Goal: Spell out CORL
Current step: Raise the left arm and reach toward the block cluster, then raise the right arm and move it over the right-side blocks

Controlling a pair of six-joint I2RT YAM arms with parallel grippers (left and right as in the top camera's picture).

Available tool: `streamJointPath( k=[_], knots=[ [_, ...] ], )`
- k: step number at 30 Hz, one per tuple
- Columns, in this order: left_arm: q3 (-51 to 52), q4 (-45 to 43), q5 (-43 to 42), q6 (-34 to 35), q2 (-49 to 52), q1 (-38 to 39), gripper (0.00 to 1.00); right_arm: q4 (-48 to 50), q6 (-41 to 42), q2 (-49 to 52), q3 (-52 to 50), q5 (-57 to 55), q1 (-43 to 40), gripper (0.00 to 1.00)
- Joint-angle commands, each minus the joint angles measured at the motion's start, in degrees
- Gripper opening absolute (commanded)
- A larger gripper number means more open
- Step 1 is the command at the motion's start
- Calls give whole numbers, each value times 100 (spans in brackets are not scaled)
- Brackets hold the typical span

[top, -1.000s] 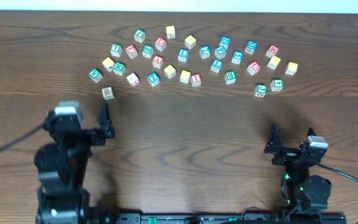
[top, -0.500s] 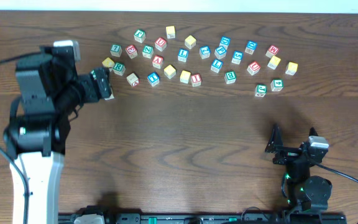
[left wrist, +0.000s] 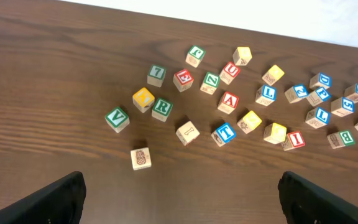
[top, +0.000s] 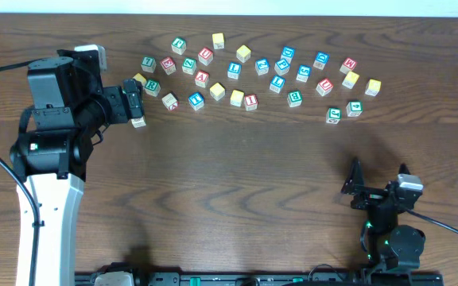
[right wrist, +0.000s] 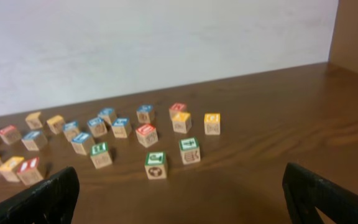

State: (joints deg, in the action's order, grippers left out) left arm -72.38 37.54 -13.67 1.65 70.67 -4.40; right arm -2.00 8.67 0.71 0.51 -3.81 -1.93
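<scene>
Several small wooden letter cubes lie scattered across the far half of the table. A green R cube point(left wrist: 161, 107) point(top: 152, 87) sits beside a yellow-faced cube point(left wrist: 143, 98) at the cluster's left end. A blue L cube point(left wrist: 266, 94) point(top: 234, 71) lies near the middle, with more yellow-faced cubes point(left wrist: 275, 132) around it; I cannot read their letters. My left gripper point(top: 136, 103) point(left wrist: 180, 186) hovers open and empty over the left end, just short of a plain cube point(left wrist: 140, 158). At the front right my right gripper point(top: 351, 184) point(right wrist: 179, 186) is open and empty, well away from the cubes.
Red-lettered cubes point(left wrist: 229, 101) and green ones such as a V point(left wrist: 117, 118) are mixed into the cluster. Two green cubes point(top: 334, 115) stand slightly apart at the right. A pale wall point(right wrist: 166, 43) runs behind the table's far edge.
My left arm has swung up from the front left to the cluster's left end, then settled slightly. The right arm has barely moved. No cube has shifted.
</scene>
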Motion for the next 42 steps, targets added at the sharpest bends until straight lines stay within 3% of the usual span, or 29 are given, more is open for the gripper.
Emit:
streamJointPath(
  k=[1,14,25,31,42],
  knots=[
    [-136,13,-87,31,-15,-24,98,205,-61,-33,-20,170,-33,99],
    [-136,-52,-85,28,-15,-26,98,391,352,511,505,745,-33,99],
    [-136,-48,-85,28,-15,-24,98,105,-9,3744,2739,1353,-33,99],
    [-136,-48,-85,28,-15,-26,98,-1034,-306,5630,4601,1921,-33,99],
    [-136,-50,-85,28,-15,-26,98,-4631,-879,8312,8369,2048,-33,99]
  ],
)
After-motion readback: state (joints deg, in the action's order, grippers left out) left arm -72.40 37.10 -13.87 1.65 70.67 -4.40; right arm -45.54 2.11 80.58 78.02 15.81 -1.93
